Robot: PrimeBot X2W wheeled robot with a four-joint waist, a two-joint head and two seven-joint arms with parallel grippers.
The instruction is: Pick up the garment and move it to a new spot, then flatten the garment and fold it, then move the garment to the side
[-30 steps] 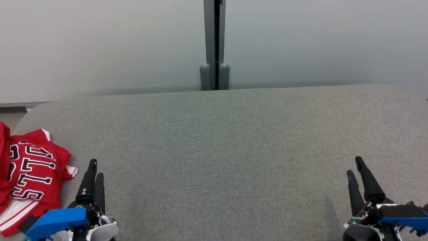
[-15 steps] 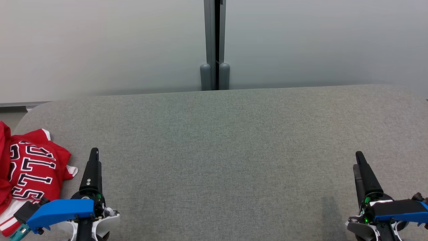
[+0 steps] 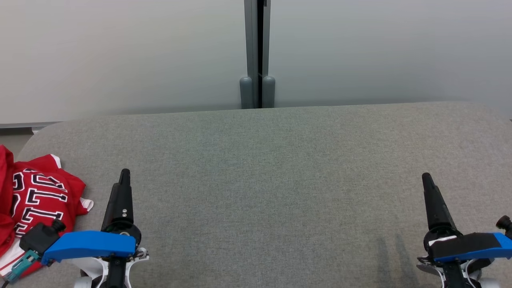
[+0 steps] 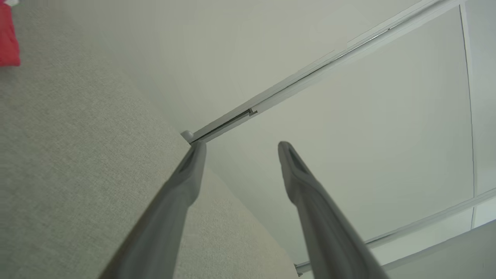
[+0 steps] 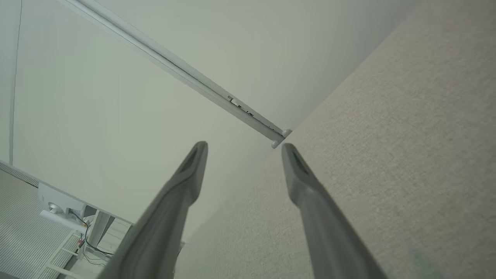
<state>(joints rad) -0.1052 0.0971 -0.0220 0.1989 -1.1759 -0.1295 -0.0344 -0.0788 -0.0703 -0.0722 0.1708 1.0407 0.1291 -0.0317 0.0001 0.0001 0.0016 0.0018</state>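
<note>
Garment (image 3: 38, 196) is lying bunched at the counter's (image 3: 280, 168) 9 o'clock edge, seemingly spilling past the rounded corner, not yet picked up. Left gripper (image 3: 124, 174) is hovering at 7 o'clock, just beside the garment but not touching it, likely because it is the near arm for the first grab. Right gripper (image 3: 425, 177) is hovering at 5 o'clock, well apart from the cloth, probably leaving the middle free as the new spot. Both are pointing toward 12 o'clock and sitting edge-on in the head view, one finger hiding the other. The wrist views are showing each pair of jaws apart with nothing between. Garment is looking like a red jersey: thin slack knit, black block letters outlined in white, white stripe trim, creased and doubled over itself, so it is likely going to sag when lifted. Counter is wearing a grey woven cover, matte, slightly nubby. Fingers (image 4: 174, 201) are looking long, dark, tapered, smooth. At 12 o'clock a grey post (image 3: 257, 52) is splitting pale frosted panels (image 3: 120, 52).
</note>
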